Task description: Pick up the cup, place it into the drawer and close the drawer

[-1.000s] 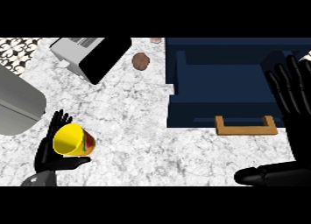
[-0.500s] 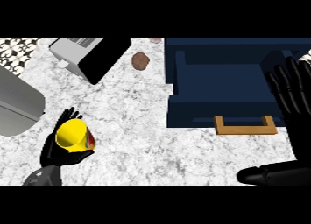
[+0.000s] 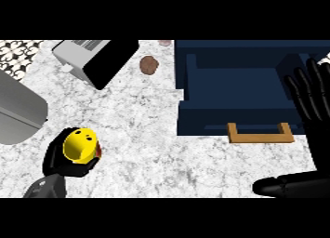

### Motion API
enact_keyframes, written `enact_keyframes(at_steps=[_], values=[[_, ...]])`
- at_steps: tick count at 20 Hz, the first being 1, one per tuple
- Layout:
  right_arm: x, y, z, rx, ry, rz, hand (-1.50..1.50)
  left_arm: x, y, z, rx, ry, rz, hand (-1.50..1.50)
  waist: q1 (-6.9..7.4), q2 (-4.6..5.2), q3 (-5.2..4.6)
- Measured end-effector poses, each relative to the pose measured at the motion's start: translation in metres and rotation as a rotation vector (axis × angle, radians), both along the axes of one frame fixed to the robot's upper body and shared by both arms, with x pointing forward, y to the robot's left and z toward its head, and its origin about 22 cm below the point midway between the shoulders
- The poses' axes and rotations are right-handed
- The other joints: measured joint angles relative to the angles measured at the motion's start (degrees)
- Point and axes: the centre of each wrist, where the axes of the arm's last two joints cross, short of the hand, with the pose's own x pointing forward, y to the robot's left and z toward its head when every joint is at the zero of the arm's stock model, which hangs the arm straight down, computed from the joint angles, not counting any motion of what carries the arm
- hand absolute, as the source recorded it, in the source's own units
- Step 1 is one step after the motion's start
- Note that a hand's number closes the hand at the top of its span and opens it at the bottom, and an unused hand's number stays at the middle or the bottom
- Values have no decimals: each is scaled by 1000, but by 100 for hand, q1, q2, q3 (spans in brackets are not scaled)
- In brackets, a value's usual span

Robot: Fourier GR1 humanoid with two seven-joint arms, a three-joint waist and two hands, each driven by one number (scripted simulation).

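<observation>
- Head view: the robot's left hand (image 3: 66,160), entering at about seven o'clock, is wrapping its fingers round the yellow cup (image 3: 80,142), which is lying tipped in the palm with a red patch showing on its right side; the cup is still on the marble counter (image 3: 140,139) rather than being carried.
- The navy drawer (image 3: 243,100) is standing pulled open at about two o'clock, its cavity facing up and its wooden handle (image 3: 260,135) pointing toward the robot, presumably so the cup can be lowered in from above and the front then pushed shut.
- The right hand (image 3: 317,100) is resting at three o'clock beside the drawer's right edge, fingers straight, spread and holding nothing; judged from its position, it is waiting clear of the cavity until the closing push.
- Cup and drawer are sitting well apart, so the carry across the counter is not yet done.
- A toaster (image 3: 92,58) is sitting at eleven o'clock, a small brown object (image 3: 148,65) at twelve, and a grey appliance (image 3: 9,111) at nine, all off the likely path.
</observation>
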Motion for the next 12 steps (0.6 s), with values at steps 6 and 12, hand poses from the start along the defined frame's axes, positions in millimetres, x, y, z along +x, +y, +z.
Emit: enact_keyframes(at_steps=[6,12], values=[[-3,-2,-1,-10,2,-4,-150,5,-9,3,28,-76,63,150,8,-4,0],[-5,-1,-1,-7,0,0,-150,12,-25,7,15,-142,139,150,26,-9,1]])
